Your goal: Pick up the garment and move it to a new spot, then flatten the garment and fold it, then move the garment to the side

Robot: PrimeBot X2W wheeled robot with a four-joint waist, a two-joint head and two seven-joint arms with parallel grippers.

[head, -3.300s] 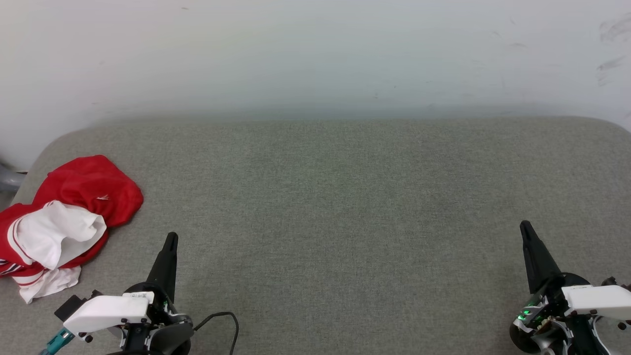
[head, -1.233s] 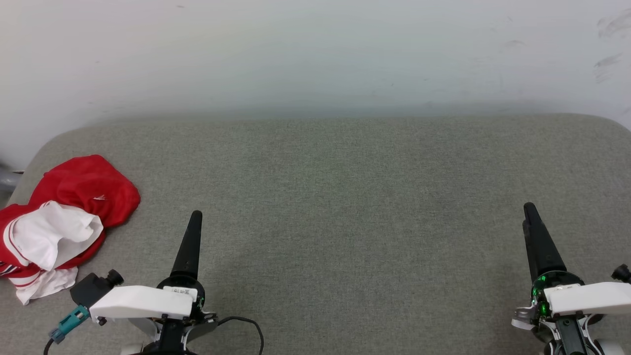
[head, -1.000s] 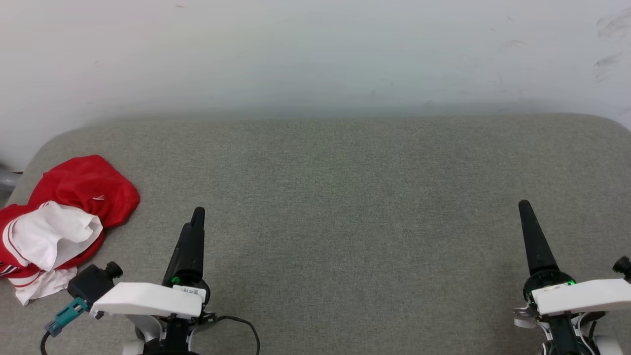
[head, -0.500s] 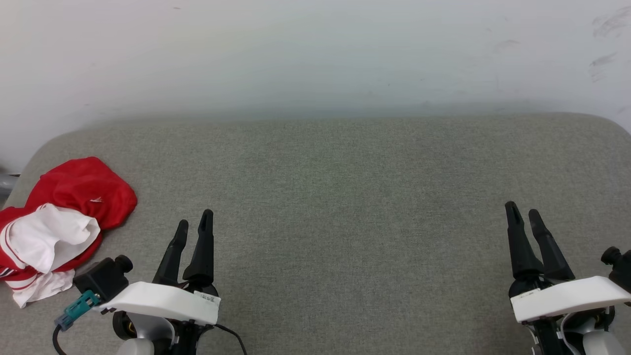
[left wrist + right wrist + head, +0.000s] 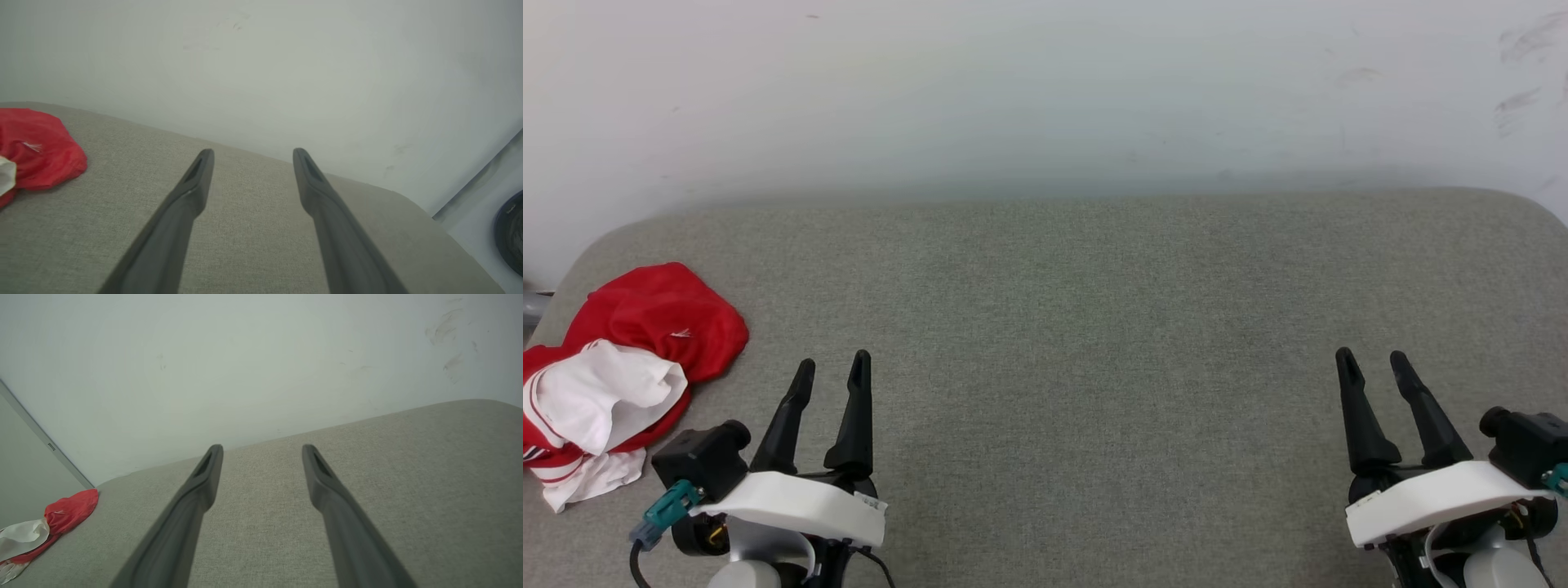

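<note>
The garment is being shown as soft, creased, matt cloth. The padded surface is being shown as coarse woven fabric, matt. The fingers are being seen as smooth, dull dark plastic, the wrist covers as smooth white plastic, the wall as matt and scuffed.

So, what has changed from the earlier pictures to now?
Both wrists have rolled: the left tool and right tool, earlier seen edge-on, now show both fingers apart, open and empty. Nothing was taken or let go. The garment stays crumpled at the left edge of the grey fabric surface.
</note>
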